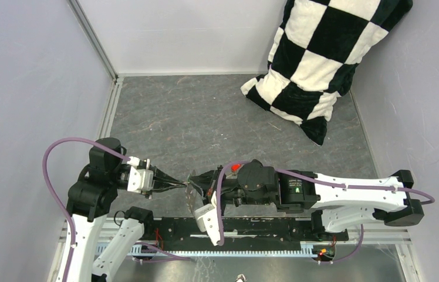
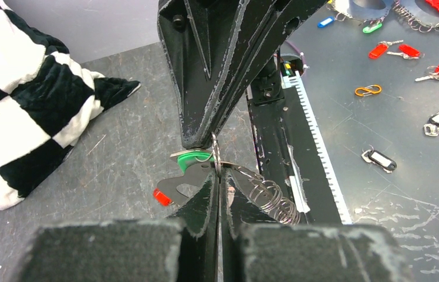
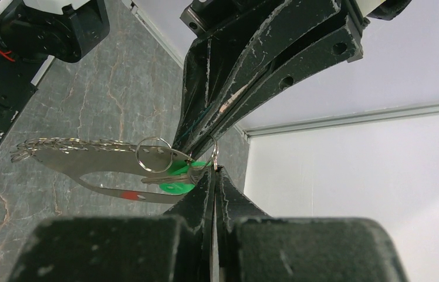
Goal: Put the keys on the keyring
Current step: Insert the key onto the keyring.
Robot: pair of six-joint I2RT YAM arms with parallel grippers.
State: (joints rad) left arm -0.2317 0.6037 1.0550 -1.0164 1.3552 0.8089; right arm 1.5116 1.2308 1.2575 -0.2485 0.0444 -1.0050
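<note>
My two grippers meet tip to tip above the near middle of the table. The keyring (image 3: 82, 160), a flat grey metal loop with a chain (image 3: 58, 143) and a small ring (image 3: 155, 154), hangs between them. It also shows as the keyring (image 2: 183, 179) with a wire coil (image 2: 273, 198). My left gripper (image 2: 218, 174) is shut on its edge. My right gripper (image 3: 213, 170) is shut beside the green key (image 3: 177, 174), pinching a thin ring at the green key (image 2: 196, 158) head. A red piece (image 2: 161, 197) sits at the loop's rim; I cannot tell whether it is the red key.
A black-and-white checkered pillow (image 1: 317, 53) leans in the back right corner. Grey walls close in the left, back and right sides. A black rail (image 1: 246, 230) runs along the near edge. Beyond it a metal surface holds several loose keys and tags (image 2: 405, 51).
</note>
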